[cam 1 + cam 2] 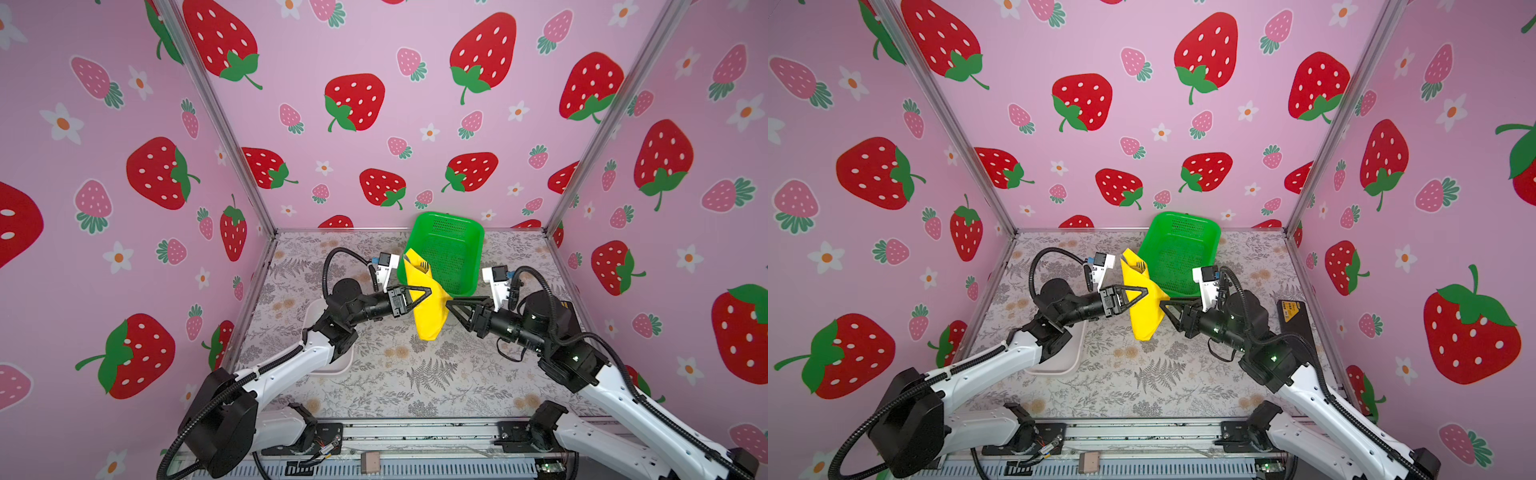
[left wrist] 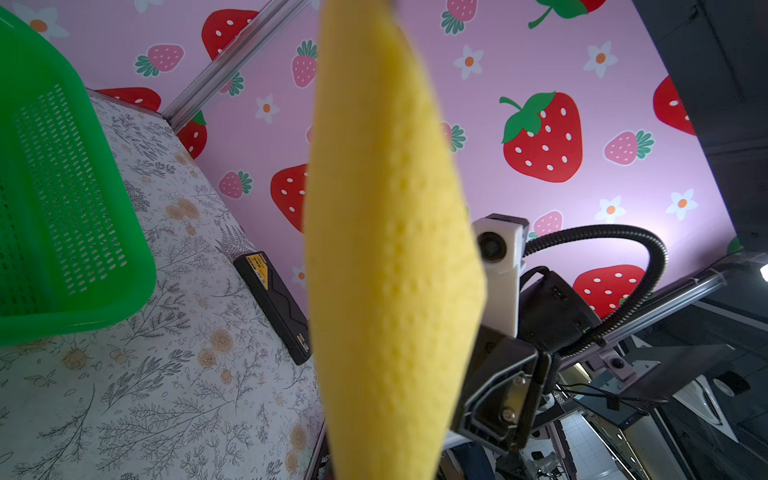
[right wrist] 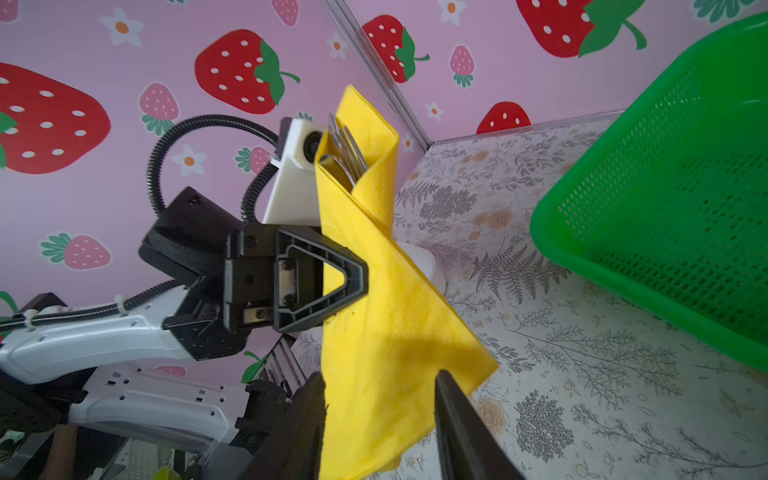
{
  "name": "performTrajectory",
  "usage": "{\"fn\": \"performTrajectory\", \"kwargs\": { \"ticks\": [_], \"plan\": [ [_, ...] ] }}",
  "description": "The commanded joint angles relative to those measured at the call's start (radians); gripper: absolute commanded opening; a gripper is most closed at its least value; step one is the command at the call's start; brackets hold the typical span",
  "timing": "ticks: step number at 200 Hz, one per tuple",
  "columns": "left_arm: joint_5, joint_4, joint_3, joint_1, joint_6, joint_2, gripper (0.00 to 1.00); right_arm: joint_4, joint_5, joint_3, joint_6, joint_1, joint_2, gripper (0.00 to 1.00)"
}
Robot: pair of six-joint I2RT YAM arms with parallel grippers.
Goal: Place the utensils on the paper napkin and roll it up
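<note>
Yellow paper napkin, rolled around utensils, airborne beside green basket, long axis near-upright: left gripper clamps its middle; right gripper, jaws parted, straddles the lower flap opposite.

The paper napkin is matt yellow paper with a fine dimpled emboss, the utensils show shiny metal heads, and the basket is glossy, perforated green plastic.
</note>
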Motion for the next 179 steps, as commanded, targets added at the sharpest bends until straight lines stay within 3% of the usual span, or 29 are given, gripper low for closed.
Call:
{"fn": "performTrajectory", "kwargs": {
  "ticks": [1, 14, 40, 129, 179],
  "plan": [
    [-0.005, 0.051, 0.035, 0.003, -0.005, 0.007, 0.09, 0.017, -0.023, 0.012, 0.004, -0.002, 0.000, 0.37],
    [-0.005, 0.056, 0.035, 0.003, -0.012, 0.016, 0.09, 0.036, -0.040, 0.006, 0.013, -0.003, 0.006, 0.24],
    [-0.007, 0.071, 0.033, 0.003, -0.022, 0.021, 0.09, 0.039, -0.074, 0.000, 0.025, -0.003, 0.049, 0.15],
    [0.011, 0.097, 0.036, 0.004, -0.050, 0.023, 0.09, 0.146, -0.115, -0.031, 0.055, -0.002, 0.196, 0.14],
    [0.016, 0.097, 0.041, 0.003, -0.054, 0.025, 0.09, 0.162, -0.124, -0.055, 0.061, -0.003, 0.177, 0.21]
  ]
}}
